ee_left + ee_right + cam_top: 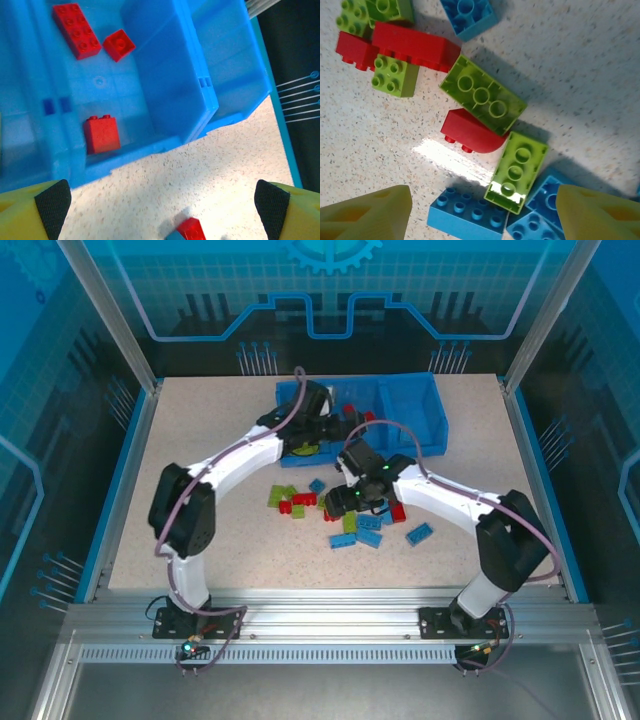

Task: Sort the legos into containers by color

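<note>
The blue tray [412, 406] lies at the back of the table. Its middle compartment [155, 60] holds three red bricks [101, 134]. My left gripper [162, 210] hangs open just in front of the tray wall, above bare table, with a red brick [192, 229] below it. The loose legos [300, 502] are heaped mid-table in red, lime green and light blue. My right gripper [482, 212] is open low over that heap, with a light blue brick [467, 217] and an upturned green brick [516, 170] between its fingers. A red curved brick [470, 132] lies just beyond.
More blue bricks [419, 533] lie scattered to the right of the heap. The tray's right compartment [415, 400] sits beside the middle one. A raised blue rim [120, 480] and metal posts border the table. Both arms reach in near the middle.
</note>
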Controlling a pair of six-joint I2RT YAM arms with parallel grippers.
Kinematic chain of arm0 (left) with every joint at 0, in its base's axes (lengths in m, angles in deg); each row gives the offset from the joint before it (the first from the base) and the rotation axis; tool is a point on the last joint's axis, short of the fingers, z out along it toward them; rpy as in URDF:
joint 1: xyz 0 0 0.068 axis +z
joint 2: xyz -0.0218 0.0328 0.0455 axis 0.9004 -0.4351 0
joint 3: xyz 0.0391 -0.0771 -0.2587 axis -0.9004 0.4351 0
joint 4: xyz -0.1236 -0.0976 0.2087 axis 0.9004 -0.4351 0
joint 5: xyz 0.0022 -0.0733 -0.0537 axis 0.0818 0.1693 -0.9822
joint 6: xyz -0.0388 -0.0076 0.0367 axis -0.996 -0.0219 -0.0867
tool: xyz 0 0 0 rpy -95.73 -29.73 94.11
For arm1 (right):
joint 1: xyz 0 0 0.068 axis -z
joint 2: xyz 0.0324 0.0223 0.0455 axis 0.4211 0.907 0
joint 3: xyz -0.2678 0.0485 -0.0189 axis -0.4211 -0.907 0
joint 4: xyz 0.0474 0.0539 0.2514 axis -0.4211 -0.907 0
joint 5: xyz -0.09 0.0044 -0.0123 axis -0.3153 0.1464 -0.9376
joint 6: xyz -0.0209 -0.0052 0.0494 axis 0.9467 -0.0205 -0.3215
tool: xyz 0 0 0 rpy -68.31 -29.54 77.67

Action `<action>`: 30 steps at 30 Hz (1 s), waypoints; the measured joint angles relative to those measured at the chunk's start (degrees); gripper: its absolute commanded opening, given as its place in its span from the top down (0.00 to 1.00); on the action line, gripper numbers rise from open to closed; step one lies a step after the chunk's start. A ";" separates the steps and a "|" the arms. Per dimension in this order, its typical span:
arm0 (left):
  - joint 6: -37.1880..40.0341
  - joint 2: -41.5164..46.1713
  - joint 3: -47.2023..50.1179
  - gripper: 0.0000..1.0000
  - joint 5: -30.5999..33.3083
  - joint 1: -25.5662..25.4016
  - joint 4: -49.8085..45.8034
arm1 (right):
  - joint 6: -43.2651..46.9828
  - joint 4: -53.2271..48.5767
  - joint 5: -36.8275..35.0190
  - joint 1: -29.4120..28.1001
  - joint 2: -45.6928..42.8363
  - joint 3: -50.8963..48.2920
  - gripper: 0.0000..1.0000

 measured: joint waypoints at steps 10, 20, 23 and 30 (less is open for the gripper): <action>-2.49 18.51 19.52 0.01 7.45 5.97 -0.87 | -11.61 -4.22 -5.38 -7.17 8.63 6.84 0.17; -2.43 30.80 31.17 0.01 9.73 9.84 -2.25 | -17.70 -8.59 -8.24 -7.15 14.03 9.64 0.16; -2.43 31.95 33.42 0.01 9.94 10.01 -2.34 | -18.29 -8.59 -8.41 -7.15 15.32 10.88 0.16; -2.45 32.85 36.46 0.01 10.10 10.58 -2.84 | -18.49 -8.92 -8.66 -7.15 16.81 12.70 0.18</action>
